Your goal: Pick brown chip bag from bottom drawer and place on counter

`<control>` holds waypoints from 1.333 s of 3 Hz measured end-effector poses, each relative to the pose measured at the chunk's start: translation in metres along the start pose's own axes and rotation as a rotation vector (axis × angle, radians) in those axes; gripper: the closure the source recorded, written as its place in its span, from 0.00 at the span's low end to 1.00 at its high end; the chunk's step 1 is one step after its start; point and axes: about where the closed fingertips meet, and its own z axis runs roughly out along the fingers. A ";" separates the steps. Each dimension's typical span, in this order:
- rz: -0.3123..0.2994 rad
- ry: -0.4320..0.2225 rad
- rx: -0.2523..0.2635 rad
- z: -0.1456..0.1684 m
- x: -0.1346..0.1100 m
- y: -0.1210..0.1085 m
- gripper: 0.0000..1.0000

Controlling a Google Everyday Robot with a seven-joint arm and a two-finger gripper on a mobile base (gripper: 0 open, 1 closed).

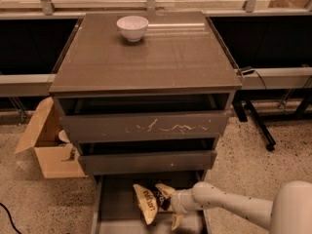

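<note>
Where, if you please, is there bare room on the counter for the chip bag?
The counter is bare in front of and right of the white bowl, out to its edges. The bottom drawer is crowded: the gripper is there at the brown chip bag.

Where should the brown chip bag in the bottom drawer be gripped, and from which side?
Probably the brown chip bag by its dark crinkled right end, across its narrow width, coming from the right, where the claw sits; the middle drawer overhangs the bottom drawer behind.
</note>
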 end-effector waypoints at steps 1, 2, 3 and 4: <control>0.018 -0.028 0.033 -0.016 0.002 0.006 0.00; 0.031 -0.087 0.067 -0.023 0.006 0.008 0.00; 0.048 -0.139 0.092 -0.021 0.010 0.004 0.00; 0.071 -0.166 0.102 -0.013 0.018 -0.005 0.00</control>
